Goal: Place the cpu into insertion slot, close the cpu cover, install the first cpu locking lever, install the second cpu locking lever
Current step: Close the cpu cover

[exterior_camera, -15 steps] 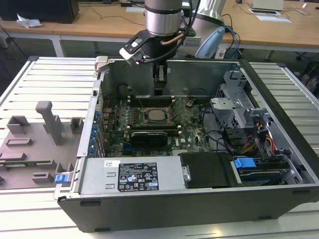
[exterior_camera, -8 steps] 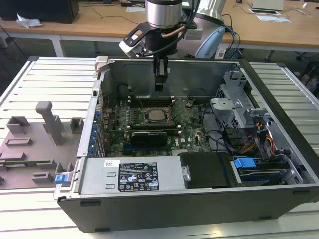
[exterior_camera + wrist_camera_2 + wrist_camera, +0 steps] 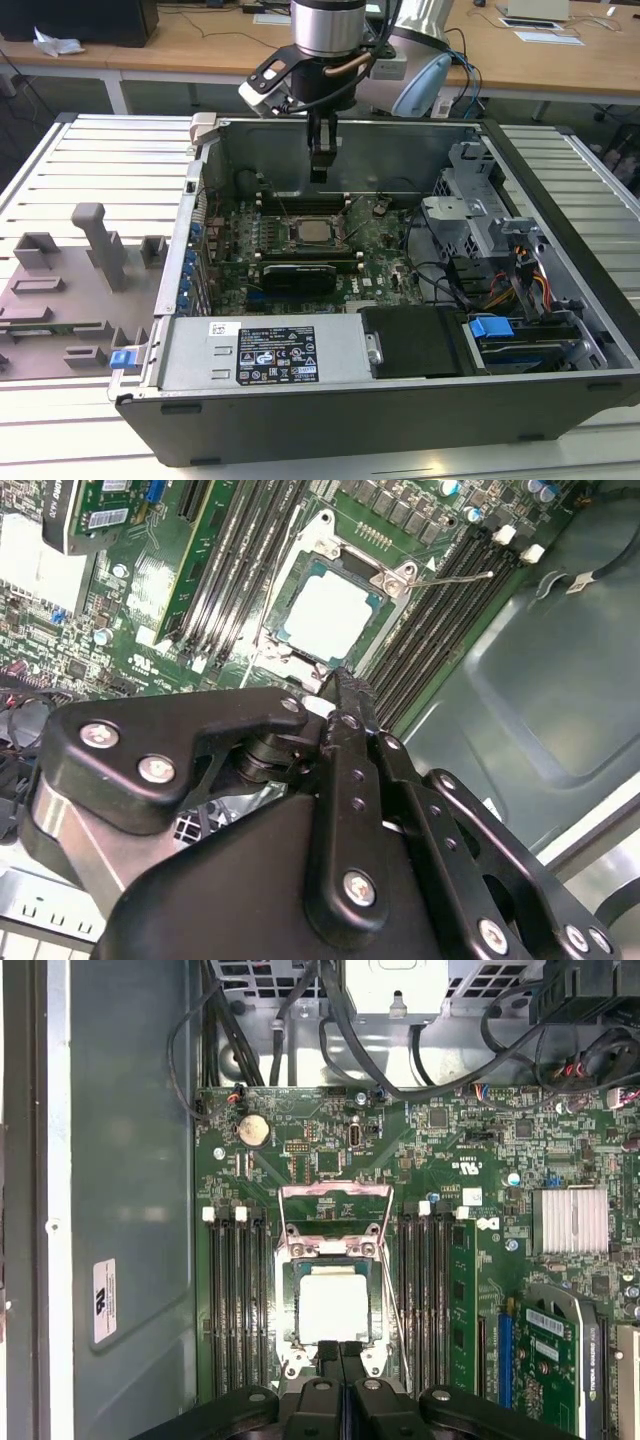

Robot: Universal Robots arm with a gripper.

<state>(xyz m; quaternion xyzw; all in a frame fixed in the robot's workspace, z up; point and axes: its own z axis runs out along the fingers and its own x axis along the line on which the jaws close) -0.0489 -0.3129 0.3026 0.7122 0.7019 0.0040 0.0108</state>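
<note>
The room light is bright, even and white, coming from overhead. In the exterior view the slatted worktop (image 3: pixel 90 160) at nine o'clock looks pale and nearly washed out. The inside of the computer case (image 3: pixel 250 150) sits in softer shade, darkest below its near wall at six o'clock. In both wrist views the cpu (image 3: pixel 333 1305) (image 3: pixel 328 615) glares almost white. The heatsink (image 3: pixel 570 1220) does too in the first wrist view. The gripper (image 3: pixel 340 685) shows as a black mass with small glints on its screws.

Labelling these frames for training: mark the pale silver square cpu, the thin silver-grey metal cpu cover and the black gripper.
cpu (image 3: pixel 333 1308), first wrist view, centre of its pale metal top.
cpu cover (image 3: pixel 335 1190), first wrist view, one bar of its frame.
gripper (image 3: pixel 340 1348), first wrist view, between its fingertips.
</note>
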